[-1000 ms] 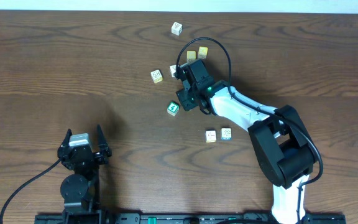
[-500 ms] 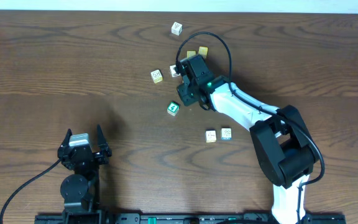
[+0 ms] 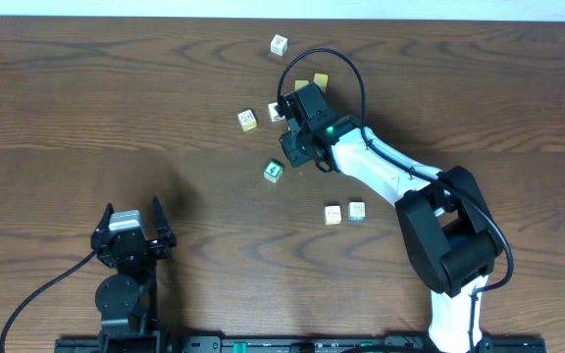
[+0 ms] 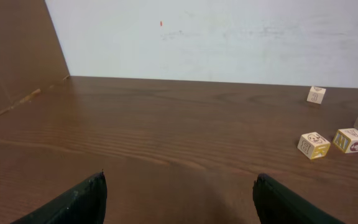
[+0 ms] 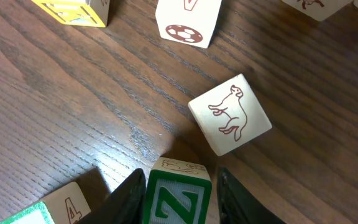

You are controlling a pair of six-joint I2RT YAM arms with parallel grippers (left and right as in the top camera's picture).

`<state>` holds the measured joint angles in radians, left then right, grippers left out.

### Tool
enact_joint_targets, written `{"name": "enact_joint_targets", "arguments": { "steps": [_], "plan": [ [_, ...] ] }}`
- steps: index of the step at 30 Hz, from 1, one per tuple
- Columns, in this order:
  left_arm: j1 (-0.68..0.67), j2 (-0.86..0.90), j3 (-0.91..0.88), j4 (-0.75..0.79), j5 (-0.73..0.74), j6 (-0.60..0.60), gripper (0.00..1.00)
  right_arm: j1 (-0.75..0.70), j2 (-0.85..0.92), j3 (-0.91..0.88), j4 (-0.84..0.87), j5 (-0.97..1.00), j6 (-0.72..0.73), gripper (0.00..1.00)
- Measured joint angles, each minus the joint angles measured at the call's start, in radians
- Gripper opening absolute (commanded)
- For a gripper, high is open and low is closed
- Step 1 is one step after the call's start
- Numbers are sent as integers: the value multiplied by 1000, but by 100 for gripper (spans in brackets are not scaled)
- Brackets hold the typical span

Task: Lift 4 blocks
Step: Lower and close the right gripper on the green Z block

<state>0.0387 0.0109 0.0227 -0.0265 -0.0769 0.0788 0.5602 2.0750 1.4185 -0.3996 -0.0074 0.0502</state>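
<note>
My right gripper (image 3: 296,137) (image 5: 180,202) stands over the cluster of blocks, jaws down around a green block with a white "N" (image 5: 179,198). The left finger (image 5: 129,198) lies against the block, and a thin dark slit shows before the right finger (image 5: 238,200). From overhead this block is hidden under the gripper. A second green block (image 3: 273,171) lies just left and nearer. A pale cream block (image 3: 333,214) and a blue-edged block (image 3: 357,210) sit side by side further to the near right. My left gripper (image 3: 131,231) (image 4: 179,202) is open, far from all blocks.
A white block with a red animal (image 5: 230,116) lies just ahead of the right fingers, with a ball-printed block (image 5: 188,18) and a yellow one (image 5: 73,9) beyond. Other cubes (image 3: 248,120) (image 3: 279,44) (image 3: 320,80) are scattered at the far side.
The right gripper has shifted slightly toward the far side, and its jaws have narrowed around the green "N" block. The left arm has not moved.
</note>
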Motion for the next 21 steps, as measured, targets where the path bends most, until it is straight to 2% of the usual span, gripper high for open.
{"name": "enact_joint_targets", "arguments": {
  "steps": [16,21],
  "plan": [
    [0,0,0,0,0,0,75,1,0,0,-25,0,0,33],
    [0,0,0,0,0,0,76,1,0,0,-31,0,-2,28]
  ]
}}
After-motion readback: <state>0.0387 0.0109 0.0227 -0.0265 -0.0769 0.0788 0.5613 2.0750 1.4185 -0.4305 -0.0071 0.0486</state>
